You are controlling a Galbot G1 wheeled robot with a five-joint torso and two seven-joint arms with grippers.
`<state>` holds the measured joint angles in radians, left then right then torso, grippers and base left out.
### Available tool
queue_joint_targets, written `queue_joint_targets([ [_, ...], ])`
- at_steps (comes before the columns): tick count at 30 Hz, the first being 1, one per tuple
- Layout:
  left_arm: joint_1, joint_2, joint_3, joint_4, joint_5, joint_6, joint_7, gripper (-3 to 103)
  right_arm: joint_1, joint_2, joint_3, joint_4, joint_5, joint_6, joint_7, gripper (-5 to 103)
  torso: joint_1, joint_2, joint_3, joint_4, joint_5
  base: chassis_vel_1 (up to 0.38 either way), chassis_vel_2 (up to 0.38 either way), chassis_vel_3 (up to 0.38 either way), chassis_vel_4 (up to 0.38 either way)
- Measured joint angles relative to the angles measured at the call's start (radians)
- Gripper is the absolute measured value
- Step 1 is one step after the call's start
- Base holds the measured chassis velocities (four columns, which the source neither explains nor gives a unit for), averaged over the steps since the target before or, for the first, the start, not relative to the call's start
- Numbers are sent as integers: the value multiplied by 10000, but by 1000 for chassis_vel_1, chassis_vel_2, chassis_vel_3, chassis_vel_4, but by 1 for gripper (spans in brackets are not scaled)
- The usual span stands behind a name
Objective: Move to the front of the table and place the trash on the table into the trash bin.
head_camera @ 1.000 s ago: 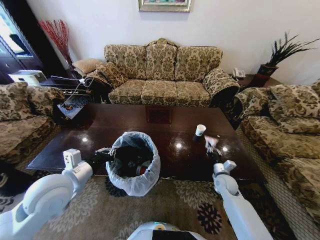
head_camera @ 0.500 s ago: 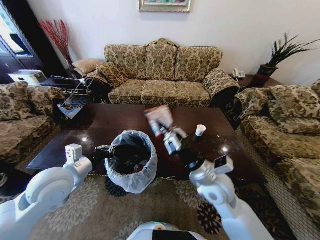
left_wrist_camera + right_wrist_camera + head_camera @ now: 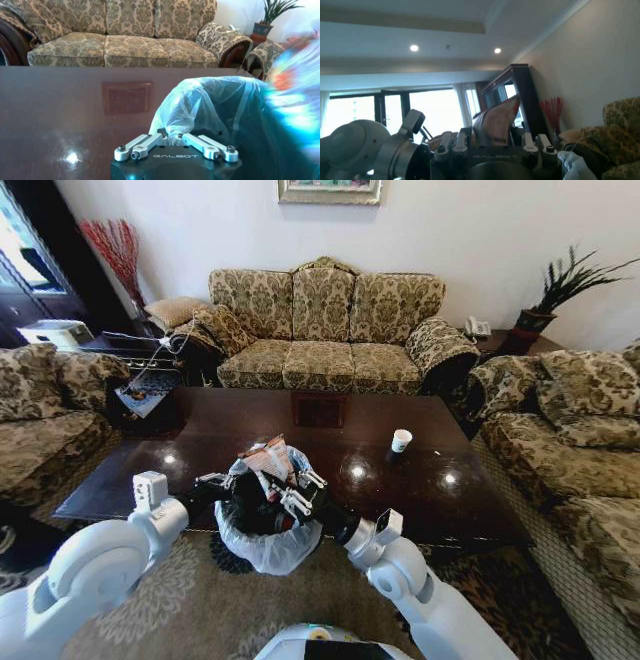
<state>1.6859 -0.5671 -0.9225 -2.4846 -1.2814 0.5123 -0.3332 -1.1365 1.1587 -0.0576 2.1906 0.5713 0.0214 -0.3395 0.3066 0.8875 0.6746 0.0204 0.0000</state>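
Note:
The trash bin (image 3: pixel 262 542), lined with a whitish bag, hangs at the near edge of the dark table (image 3: pixel 430 480). My left gripper (image 3: pixel 213 483) is shut on its bag rim, and the left wrist view shows that gripper (image 3: pixel 175 139) pinching the bag (image 3: pixel 215 108). Above the bin's mouth my right gripper (image 3: pixel 282 480) is opening on a piece of trash, a red and white wrapper (image 3: pixel 270 457). The same wrapper (image 3: pixel 496 120) stands between the fingers in the right wrist view. A white paper cup (image 3: pixel 400 440) stands on the table to the right.
Patterned sofas surround the table: one behind (image 3: pixel 320 330), one on the left (image 3: pixel 45 415), one on the right (image 3: pixel 575 440). A patterned rug (image 3: pixel 200 610) lies under the bin. A side table with a plant (image 3: pixel 535 320) is at the back right.
My right arm has swung left from the table's right side, carrying the wrapper up and over to above the bin. The left arm has kept its hold on the bin.

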Motion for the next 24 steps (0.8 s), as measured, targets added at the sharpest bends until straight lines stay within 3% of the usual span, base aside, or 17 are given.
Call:
queue_joint_targets([
  [3, 20, -80, 0, -16, 16, 1, 17, 3, -132, -18, 102, 35, -137, 116, 1, 65, 0, 0, 0, 0, 0, 0, 0, 0, 0],
  [9, 57, -148, -41, -42, 28, 1, 25, 3, -300, -34, 239, 288, -77, 310, 145, 81, 0, 0, 0, 0, 0, 0, 0, 0, 0],
  [11, 68, -168, -98, 1, 34, 1, 25, 3, -421, 46, 573, 476, 90, 558, 580, 91, 0, -1, 0, 1, 0, 0, 0, 0, 0],
  [13, 76, -231, -156, 142, 70, 1, 17, 3, -568, 198, 1124, 493, 171, 778, 1683, 99, -1, -1, 0, 0, 0, 0, 0, 0, 0],
  [14, 76, -231, -156, 142, 70, 1, 17, 3, -568, 198, 1124, 493, 171, 778, 1683, 99, -1, -1, 0, 0, 0, 0, 0, 0, 0],
  [16, 47, -337, -181, 379, 176, -36, 9, 3, -812, 334, 1829, 255, -5, 499, 3745, 100, 0, -2, 0, 2, 0, 0, 0, 0, 0],
  [17, 47, -337, -181, 379, 176, -36, 9, 3, -812, 334, 1829, 255, -5, 499, 3745, 100, 0, -2, 0, 2, 0, 0, 0, 0, 0],
  [20, -83, -432, -178, 534, 206, -86, 4, 3, -1112, 332, 3239, -568, 484, -763, 5976, 100, 0, -2, 1, -1, 1, 0, 0, 0, 0],
  [24, -117, -546, -93, 536, 214, -107, 4, 3, -995, 227, 4444, -1840, 655, -822, 6185, 100, 0, -2, 1, -2, 3, 0, 0, 0, 0],
])
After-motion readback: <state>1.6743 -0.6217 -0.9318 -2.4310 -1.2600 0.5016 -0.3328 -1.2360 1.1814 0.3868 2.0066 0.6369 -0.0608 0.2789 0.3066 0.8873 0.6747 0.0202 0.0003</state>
